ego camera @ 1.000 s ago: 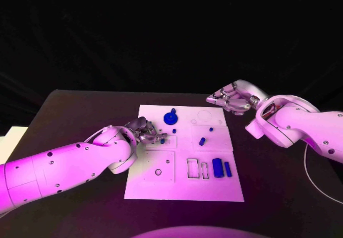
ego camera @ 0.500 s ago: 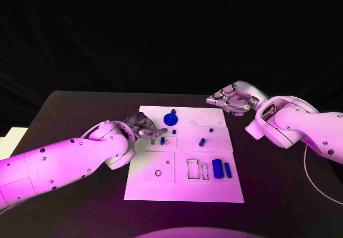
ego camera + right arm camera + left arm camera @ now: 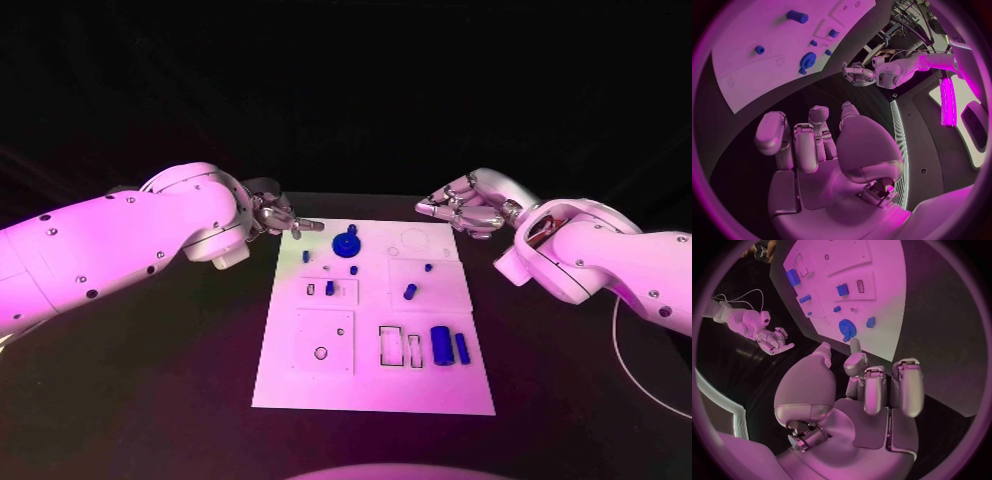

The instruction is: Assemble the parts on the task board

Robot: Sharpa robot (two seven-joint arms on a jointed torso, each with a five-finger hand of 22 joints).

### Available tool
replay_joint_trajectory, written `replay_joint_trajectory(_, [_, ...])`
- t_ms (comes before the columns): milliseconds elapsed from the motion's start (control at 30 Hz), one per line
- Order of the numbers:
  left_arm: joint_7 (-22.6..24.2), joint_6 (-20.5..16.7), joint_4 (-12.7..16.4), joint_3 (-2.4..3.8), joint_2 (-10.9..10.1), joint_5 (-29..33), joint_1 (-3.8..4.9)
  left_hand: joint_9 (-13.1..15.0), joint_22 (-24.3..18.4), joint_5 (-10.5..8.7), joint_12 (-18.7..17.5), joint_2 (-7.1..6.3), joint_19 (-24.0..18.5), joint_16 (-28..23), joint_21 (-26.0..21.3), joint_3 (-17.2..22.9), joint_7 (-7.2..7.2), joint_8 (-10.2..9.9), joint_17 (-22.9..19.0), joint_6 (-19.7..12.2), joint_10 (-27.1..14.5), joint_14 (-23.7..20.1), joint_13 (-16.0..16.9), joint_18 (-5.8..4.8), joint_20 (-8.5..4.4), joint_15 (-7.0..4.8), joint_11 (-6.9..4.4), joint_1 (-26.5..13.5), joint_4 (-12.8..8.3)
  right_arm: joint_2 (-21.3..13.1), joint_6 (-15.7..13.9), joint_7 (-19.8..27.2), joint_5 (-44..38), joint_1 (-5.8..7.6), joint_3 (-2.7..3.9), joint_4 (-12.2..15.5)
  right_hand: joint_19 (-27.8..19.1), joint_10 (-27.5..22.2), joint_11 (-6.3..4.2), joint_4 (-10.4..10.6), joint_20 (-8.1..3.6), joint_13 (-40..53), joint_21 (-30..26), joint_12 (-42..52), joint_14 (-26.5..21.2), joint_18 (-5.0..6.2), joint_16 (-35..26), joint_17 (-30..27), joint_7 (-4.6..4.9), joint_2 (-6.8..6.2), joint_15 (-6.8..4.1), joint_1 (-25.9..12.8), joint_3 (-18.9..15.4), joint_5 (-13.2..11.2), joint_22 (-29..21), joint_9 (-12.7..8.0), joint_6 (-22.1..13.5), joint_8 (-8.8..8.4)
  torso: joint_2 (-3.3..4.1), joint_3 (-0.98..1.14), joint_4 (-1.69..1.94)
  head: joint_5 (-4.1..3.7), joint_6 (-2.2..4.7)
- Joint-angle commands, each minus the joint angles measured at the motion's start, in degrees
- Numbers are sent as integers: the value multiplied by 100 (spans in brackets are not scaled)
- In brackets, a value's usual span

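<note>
both robot hands, left [image 3: 277, 218] and right [image 3: 464, 208], curled and empty; board's [image 3: 433, 390] small parts indistinct.

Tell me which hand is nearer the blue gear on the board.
Left. The left hand hovers just off the board's far left corner, close beside the blue gear; the right hand hangs farther off, past the far right corner.

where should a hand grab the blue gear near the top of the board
Judging from the head view, the blue gear lies flat on the white board, with a small knob poking up at its far edge. Pinching across its round rim from straight above looks best; the left hand is nearest and holds nothing.
</note>
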Motion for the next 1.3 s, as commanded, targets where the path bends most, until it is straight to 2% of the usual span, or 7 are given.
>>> replay_joint_trajectory(33, [-95, 1019, -351, -45, 209, 201, 91, -56, 1093, -12, -21, 50, 405, 17, -26, -87, 11, -102, 1506, -32, -16, 603, -8, 49, 58, 63, 40, 157, -4, 22, 71, 30, -8, -4, 0, -13, -29, -34, -3, -4, 1, 6, -37, 37, 295, 79, -34, 3, 1, 10, 33, -22, -23, -4, -2, 7, 22, 33, 5, -14, 10, 10, 16])
replay_joint_trajectory(133, [-67, 1130, -740, -104, 446, 181, 145, -84, 1100, -9, -7, 80, 410, 17, -20, -131, 25, -156, 1506, -28, -17, 603, 1, 47, 70, 74, 49, 257, -12, 49, 71, 33, -8, -4, 0, -27, -28, -35, -4, -7, 1, 6, -37, 39, 296, 80, -34, 4, 1, 15, 33, -8, -32, 17, -3, 7, 21, 32, 7, -9, -2, 49, 40])
replay_joint_trajectory(233, [-33, 1147, -1108, -178, 693, 65, 164, -92, 1110, -9, 0, 86, 414, 17, -10, -149, 28, -170, 1506, -25, -15, 603, 6, 44, 74, 77, 52, 286, -13, 69, 72, 39, -8, -4, 0, -37, -30, -36, -4, -8, 1, 5, -39, 41, 296, 80, -35, 5, 1, 20, 33, 4, -40, 37, -6, 7, 21, 32, 16, -18, -15, 77, 60])
replay_joint_trajectory(433, [3, 1177, -1630, -270, 1039, -61, 129, -95, 1127, -10, 21, 111, 423, 17, 8, -177, 25, -175, 1506, 6, -7, 603, 23, 39, 78, 79, 52, 315, -5, 85, 75, 47, -6, -7, 0, -48, -29, -38, -4, -9, 1, 4, -39, 43, 296, 80, -34, 7, 1, 26, 32, 17, -48, 60, -4, 7, 20, 32, 31, -34, -22, 90, 74])
replay_joint_trajectory(600, [44, 1229, -1969, -299, 1266, -97, 93, -92, 1147, -11, 42, 139, 432, 17, 30, -207, 16, -169, 1506, 48, 4, 603, 39, 33, 80, 77, 46, 340, 0, 99, 76, 53, -5, -10, -1, -54, -30, -41, -4, -10, 1, 2, -41, 45, 296, 80, -36, 6, 1, 36, 32, 37, -62, 94, -7, 6, 19, 31, 27, -30, -21, 119, 64])
replay_joint_trajectory(900, [0, 1601, -2211, -306, 1442, -108, 83, -87, 1166, -11, 63, 175, 441, 17, 51, -239, 4, -158, 1506, 95, 16, 603, 55, 27, 78, 71, 36, 372, -1, 120, 88, 58, 0, -12, -1, -61, -28, -43, -3, -10, 1, -2, -40, 42, 297, 80, -33, 11, 1, 40, 32, 43, -65, 107, -4, 6, 18, 31, 21, -21, -18, 172, 57])
replay_joint_trajectory(1300, [-60, 1779, -2361, -306, 1480, -124, 83, -94, 1173, -5, 57, 268, 444, 17, 56, -267, 4, -188, 1506, 102, 7, 603, 44, 26, 76, 69, 35, 483, -20, 111, 88, 64, 3, -13, -1, -66, -29, -45, -4, -11, 1, -2, -42, 47, 296, 80, -38, 5, 1, 52, 32, 64, -77, 145, -7, 7, 19, 31, 27, -30, -22, 202, 56])
